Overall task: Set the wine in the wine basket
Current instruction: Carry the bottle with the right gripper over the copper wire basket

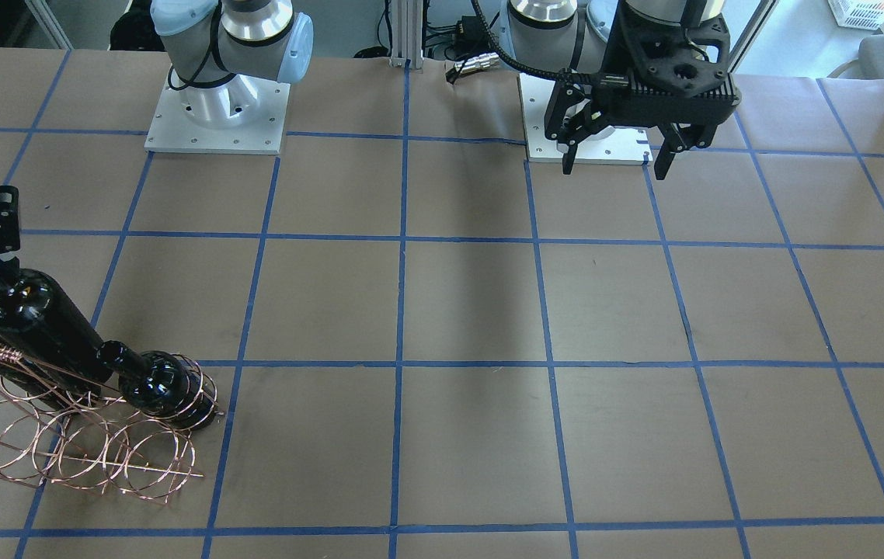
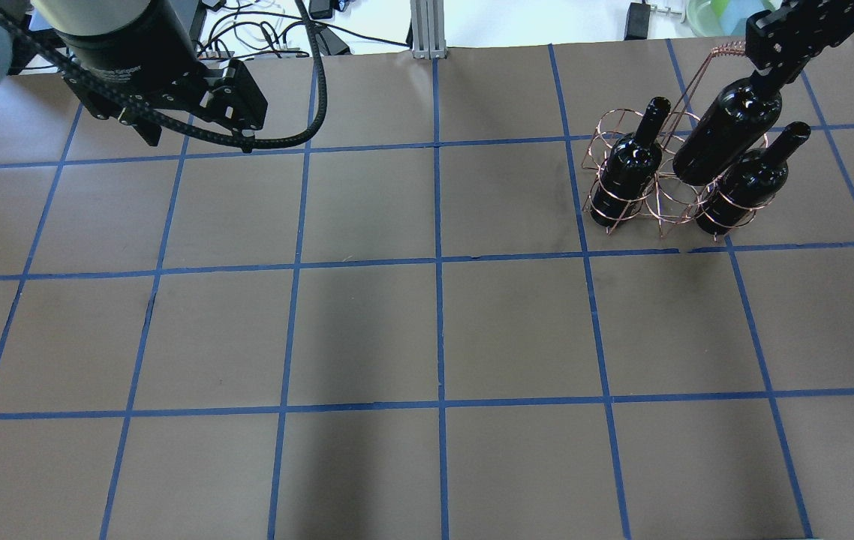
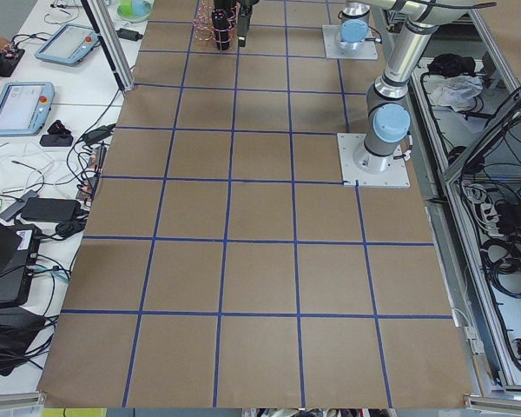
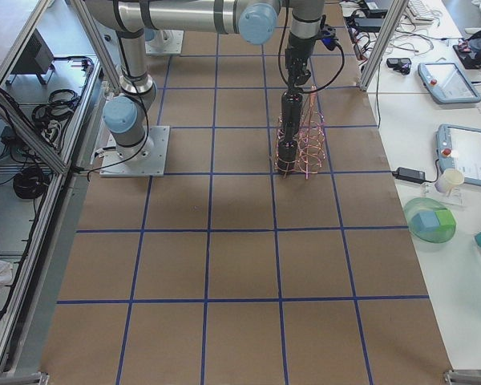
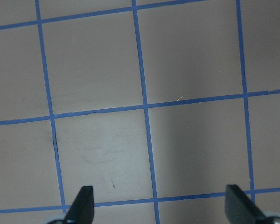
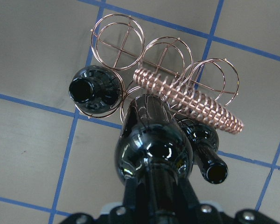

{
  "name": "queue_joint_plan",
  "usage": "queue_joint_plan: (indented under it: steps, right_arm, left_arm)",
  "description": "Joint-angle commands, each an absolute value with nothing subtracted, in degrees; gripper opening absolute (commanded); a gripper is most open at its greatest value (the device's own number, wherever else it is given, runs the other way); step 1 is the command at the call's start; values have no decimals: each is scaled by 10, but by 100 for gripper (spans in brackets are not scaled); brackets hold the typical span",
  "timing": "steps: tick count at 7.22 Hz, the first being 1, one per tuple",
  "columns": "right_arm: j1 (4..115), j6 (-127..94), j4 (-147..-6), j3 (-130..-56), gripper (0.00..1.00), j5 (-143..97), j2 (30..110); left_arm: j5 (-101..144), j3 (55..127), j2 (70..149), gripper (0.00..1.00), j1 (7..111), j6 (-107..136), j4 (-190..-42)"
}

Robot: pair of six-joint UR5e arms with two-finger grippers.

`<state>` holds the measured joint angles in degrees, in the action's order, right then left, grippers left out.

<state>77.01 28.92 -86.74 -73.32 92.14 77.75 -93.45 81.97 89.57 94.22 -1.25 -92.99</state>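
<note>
The copper wire wine basket (image 2: pixel 660 214) stands at the table's far right; it also shows in the front view (image 1: pixel 100 458) and the right wrist view (image 6: pixel 117 42). Two dark bottles stand in its rings, one (image 2: pixel 626 176) and another (image 2: pixel 746 184). My right gripper (image 2: pixel 766 77) is shut on the neck of a third dark wine bottle (image 2: pixel 727 131), held upright between the two, beside the coiled handle (image 6: pixel 191 105). Its base is still above the rings. My left gripper (image 1: pixel 617 151) is open and empty, high near its base.
The left arm's base plate (image 1: pixel 586 147) and the right arm's base plate (image 1: pixel 217 116) sit at the robot's edge of the brown, blue-taped table (image 2: pixel 434 330). Operator desks with tablets (image 4: pixel 465 152) run beyond the far edge.
</note>
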Motion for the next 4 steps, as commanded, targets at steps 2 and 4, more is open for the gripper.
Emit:
queue_joint_plan:
  steps: [2, 4]
  right_arm:
    - [773, 290, -884, -734, 0, 922, 758]
    - [776, 290, -876, -735, 0, 926, 751]
  left_arm:
    - [-883, 820, 887, 100, 885, -19, -938]
    - [-918, 828, 878, 100, 890, -22, -940]
